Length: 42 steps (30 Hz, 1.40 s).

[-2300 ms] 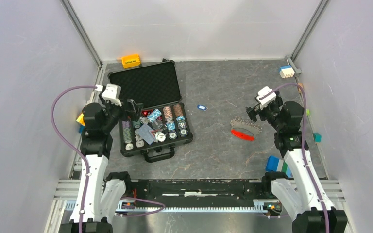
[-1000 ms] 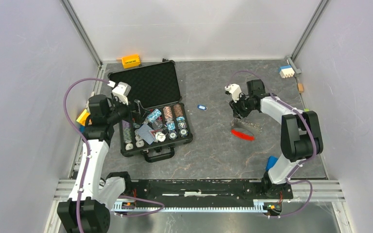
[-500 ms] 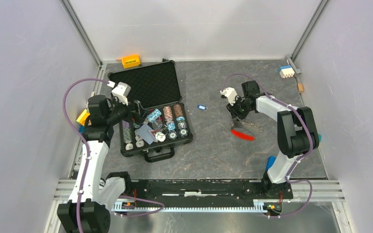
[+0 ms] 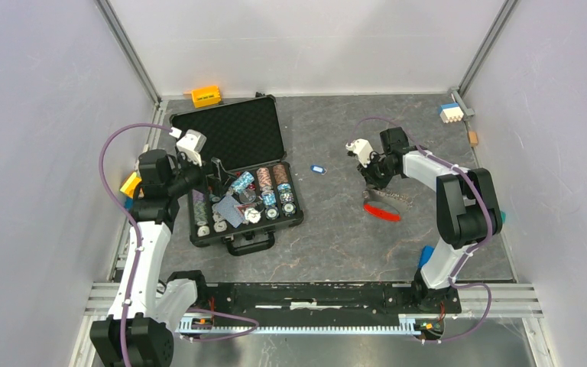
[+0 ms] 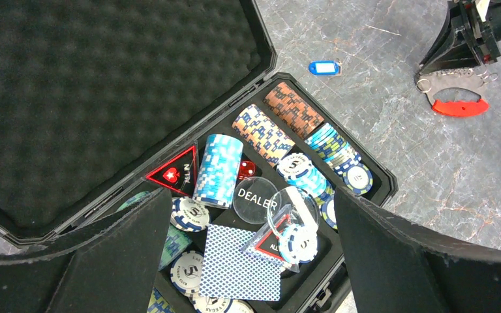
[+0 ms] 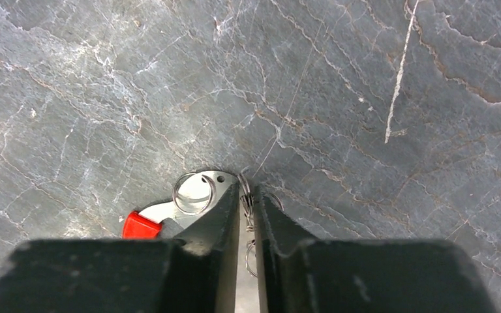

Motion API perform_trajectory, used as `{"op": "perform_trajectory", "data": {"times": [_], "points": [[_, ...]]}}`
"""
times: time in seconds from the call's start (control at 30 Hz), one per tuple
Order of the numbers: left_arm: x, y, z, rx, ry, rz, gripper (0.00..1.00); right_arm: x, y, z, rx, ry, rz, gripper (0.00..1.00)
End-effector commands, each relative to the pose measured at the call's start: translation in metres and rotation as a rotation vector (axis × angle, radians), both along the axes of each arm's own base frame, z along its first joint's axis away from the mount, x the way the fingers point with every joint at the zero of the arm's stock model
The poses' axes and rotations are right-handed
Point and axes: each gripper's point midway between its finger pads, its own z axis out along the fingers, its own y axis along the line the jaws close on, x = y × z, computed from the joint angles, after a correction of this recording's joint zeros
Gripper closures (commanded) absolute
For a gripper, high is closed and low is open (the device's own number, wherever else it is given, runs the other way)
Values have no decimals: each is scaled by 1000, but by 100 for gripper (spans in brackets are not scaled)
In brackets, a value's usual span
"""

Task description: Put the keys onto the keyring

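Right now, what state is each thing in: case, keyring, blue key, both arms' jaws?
Case, open, lid laid back.
Keyring, on the table, gripped at one end.
Blue key, loose on the table, unattached.
Right arm, jaws shut on the keyring.
Left arm, jaws open above the case.

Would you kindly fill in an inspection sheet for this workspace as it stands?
Surface: grey marbled table, lightly scratched.
Job's things: blue-tagged key lies alone; keyring with red strip lies to its right.
Clutter: open case holding poker chips; orange block; white-and-blue block.
Grippers: left gripper open over the case; right gripper shut on the keyring's wire loops.
Cables: purple cable loops off each arm.
Surroundings: pale walls, metal corner posts.
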Motion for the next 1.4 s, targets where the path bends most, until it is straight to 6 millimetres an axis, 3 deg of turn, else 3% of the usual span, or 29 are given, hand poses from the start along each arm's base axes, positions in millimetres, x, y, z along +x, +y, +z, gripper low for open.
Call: {"op": "perform_trajectory", "data": {"times": [0.0,0.13,0.23,0.33,0.47,0.67,0.83,1.0,1.1,1.37], "points": [[0,0,12,21,-63,-23,0,8,2,12,1,-36,13,85],[1,0,13,17,-66,-24,0,10,4,19,9,-44,18,93],[3,-1,16,1,-76,-13,0,15,8,36,33,-81,27,97],[3,-6,25,-36,-80,-30,0,14,19,69,95,-144,72,100],[-5,-25,38,-4,-94,-151,0,-2,40,123,227,-254,170,100],[-19,-91,69,57,-147,-389,0,-46,79,199,421,-396,354,100],[-26,-142,100,23,-239,-574,9,-83,104,239,516,-498,495,100],[-35,-175,101,-46,-260,-738,13,-107,114,246,581,-535,573,100],[-41,-190,87,-57,-265,-810,14,-116,117,241,600,-511,606,100],[-74,-225,44,38,-367,-1061,11,-163,122,225,626,-436,875,100]]}}
